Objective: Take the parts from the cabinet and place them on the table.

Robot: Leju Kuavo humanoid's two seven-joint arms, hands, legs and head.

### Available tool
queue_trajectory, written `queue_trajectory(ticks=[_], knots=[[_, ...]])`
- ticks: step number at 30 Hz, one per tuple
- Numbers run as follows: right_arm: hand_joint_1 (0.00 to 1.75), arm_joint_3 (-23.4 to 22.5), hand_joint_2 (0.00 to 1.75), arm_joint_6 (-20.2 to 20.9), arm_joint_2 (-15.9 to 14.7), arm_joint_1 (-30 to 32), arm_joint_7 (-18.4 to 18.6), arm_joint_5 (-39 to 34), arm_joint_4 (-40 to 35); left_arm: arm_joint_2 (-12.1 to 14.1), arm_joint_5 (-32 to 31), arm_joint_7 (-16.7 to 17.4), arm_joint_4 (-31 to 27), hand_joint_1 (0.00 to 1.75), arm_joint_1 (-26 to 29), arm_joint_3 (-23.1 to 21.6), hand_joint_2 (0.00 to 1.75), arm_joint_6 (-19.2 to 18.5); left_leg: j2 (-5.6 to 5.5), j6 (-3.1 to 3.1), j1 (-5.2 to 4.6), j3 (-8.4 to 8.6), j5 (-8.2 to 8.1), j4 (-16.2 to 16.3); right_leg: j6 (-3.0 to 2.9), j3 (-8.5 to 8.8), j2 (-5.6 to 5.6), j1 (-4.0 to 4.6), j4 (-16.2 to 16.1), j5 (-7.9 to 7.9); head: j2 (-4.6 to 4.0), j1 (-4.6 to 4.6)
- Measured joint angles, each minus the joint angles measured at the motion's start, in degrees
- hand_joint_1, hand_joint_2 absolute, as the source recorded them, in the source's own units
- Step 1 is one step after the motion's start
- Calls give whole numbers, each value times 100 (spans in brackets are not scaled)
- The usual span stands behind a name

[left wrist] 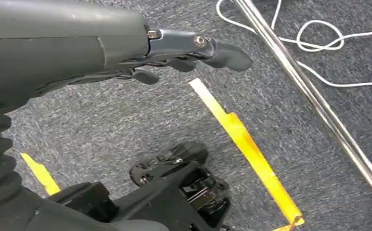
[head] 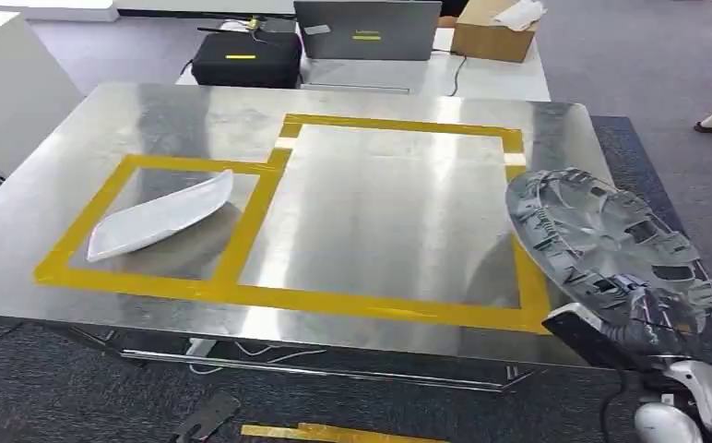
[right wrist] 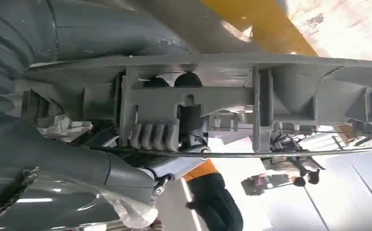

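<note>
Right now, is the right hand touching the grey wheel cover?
Touching. In the head view the right hand grips the wheel cover at its lower edge; the right wrist view shows fingers wrapped through its ribs.

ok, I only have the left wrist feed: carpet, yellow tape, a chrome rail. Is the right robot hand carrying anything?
Observer: Yes. In the head view the right robot hand grips a grey wheel cover by its lower edge, held at the table's right front corner.
Operator: Anything already on the table?
Observer: One white curved part lies inside the smaller yellow-taped box on the left.
Operator: And the bigger box?
Observer: The larger taped box has bare metal inside; the wheel cover overlaps its right edge, tilted, not lying flat.
Operator: Left robot hand?
Observer: As on your feed: left robot hand holds nothing, above the carpet.
</note>
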Motion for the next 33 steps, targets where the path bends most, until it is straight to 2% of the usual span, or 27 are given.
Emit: queue_trajectory(ticks=[7,10,13,22,27,33], knots=[[175,223,175,99,-55,-237,0,212,153,17,7,37,0,0,-2,-39,175,-7,17,0,0,2,0,-2,3,1,19,1,1,6,-2,-2],[175,632,175,287,-83,-657,39,462,339,22,15,107,0,0,-33,-85,175,-18,28,-2,1,9,2,-2,3,3,31,5,2,10,0,0],[175,1264,175,524,-131,-1132,-2,544,592,24,26,125,0,0,-68,-151,175,-17,33,0,10,13,6,-2,0,4,28,11,1,16,-2,0],[175,2812,175,634,-133,-2134,9,544,1125,26,124,304,0,0,-109,-345,175,7,26,0,15,10,10,-1,0,9,17,16,3,16,-2,0],[175,3272,175,634,-131,-2481,15,518,1329,39,190,319,0,0,-111,-389,175,5,22,0,15,9,10,-1,0,9,14,15,2,16,-2,0],[175,3491,175,590,-131,-2612,-46,483,1464,61,240,341,0,0,-105,-396,175,22,17,0,14,9,9,-1,0,8,15,15,2,16,-2,-2]])
